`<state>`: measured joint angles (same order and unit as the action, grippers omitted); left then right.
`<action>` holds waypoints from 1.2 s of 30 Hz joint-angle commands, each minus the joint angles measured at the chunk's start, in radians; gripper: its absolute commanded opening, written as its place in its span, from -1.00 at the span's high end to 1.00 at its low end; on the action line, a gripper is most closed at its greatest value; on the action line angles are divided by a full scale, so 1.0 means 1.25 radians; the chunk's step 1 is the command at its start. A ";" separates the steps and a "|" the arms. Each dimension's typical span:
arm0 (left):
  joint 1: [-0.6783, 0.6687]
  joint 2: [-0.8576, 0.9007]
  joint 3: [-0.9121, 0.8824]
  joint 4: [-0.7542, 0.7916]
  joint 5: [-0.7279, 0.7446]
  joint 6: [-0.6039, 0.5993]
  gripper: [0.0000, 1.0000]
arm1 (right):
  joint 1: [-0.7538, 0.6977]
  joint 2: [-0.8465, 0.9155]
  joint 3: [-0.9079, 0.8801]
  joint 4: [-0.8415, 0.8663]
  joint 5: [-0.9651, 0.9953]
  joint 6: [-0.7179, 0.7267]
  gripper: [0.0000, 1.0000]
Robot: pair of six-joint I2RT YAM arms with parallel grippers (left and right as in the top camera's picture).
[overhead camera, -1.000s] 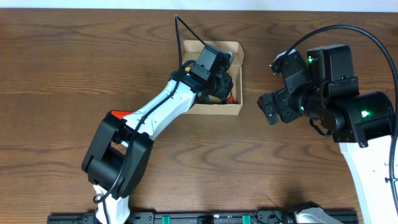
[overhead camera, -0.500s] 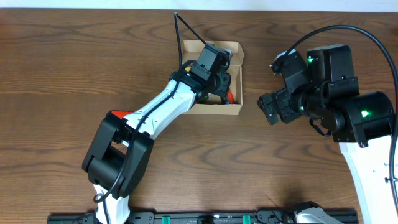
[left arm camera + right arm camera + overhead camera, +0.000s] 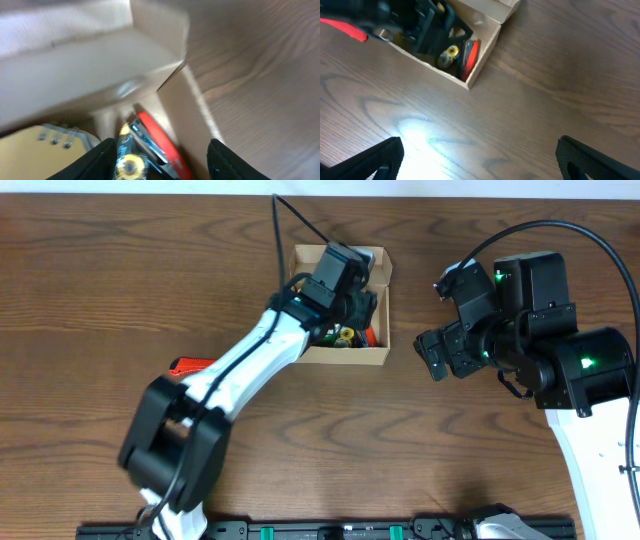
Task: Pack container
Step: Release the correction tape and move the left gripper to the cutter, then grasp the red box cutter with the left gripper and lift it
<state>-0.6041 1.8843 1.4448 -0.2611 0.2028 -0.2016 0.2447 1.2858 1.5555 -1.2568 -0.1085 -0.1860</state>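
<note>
We judge the small tan cardboard box light and crushable; pinch one wall. The left gripper over it and right gripper beside it are spread.

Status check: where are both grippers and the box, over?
Left gripper open, over the box. Right gripper open, over table beside it. Box open, items inside. Red object on table, clear of box.
</note>
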 commanded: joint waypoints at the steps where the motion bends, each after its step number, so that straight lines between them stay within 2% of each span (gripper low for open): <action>1: 0.003 -0.104 0.005 -0.010 -0.005 0.012 -0.16 | -0.007 -0.009 -0.001 0.000 0.002 -0.008 -0.99; 3: 0.003 -0.162 0.005 -0.041 -0.045 0.012 -0.17 | -0.007 -0.009 -0.001 0.000 0.002 -0.008 -0.99; 6: 0.004 -0.255 0.005 -0.131 -0.193 -0.008 -0.18 | -0.007 -0.009 -0.001 0.000 0.002 -0.008 -0.98; 10: 0.038 -0.368 0.005 -0.310 -0.373 -0.133 -0.19 | -0.007 -0.009 -0.001 0.000 0.002 -0.008 -0.98; 16: 0.195 -0.444 -0.023 -0.504 -0.382 -0.334 -0.29 | -0.007 -0.009 -0.001 0.000 0.002 -0.008 -0.99; 20: 0.307 -0.445 -0.120 -0.498 -0.311 -0.424 -0.34 | -0.007 -0.009 -0.001 0.000 0.002 -0.008 -0.98; 22: 0.357 -0.443 -0.198 -0.471 -0.282 -0.508 -0.41 | -0.007 -0.009 -0.001 0.000 0.002 -0.008 -0.99; 26: 0.409 -0.425 -0.314 -0.400 -0.247 -0.595 -0.50 | -0.007 -0.009 -0.001 0.000 0.002 -0.008 -0.98; 30: 0.414 -0.382 -0.359 -0.348 -0.249 -0.621 -0.64 | -0.007 -0.009 -0.001 0.000 0.002 -0.008 -0.98; 33: 0.414 -0.341 -0.358 -0.330 -0.250 -0.621 -0.92 | -0.007 -0.009 -0.001 0.000 0.002 -0.008 -0.98; 36: 0.416 -0.297 -0.357 -0.313 -0.242 -0.630 -0.91 | -0.007 -0.009 -0.001 0.000 0.002 -0.008 -0.99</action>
<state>-0.0895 1.4704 0.9951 -0.6563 -0.1074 -0.9520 0.2447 1.2854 1.5543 -1.2572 -0.1078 -0.1860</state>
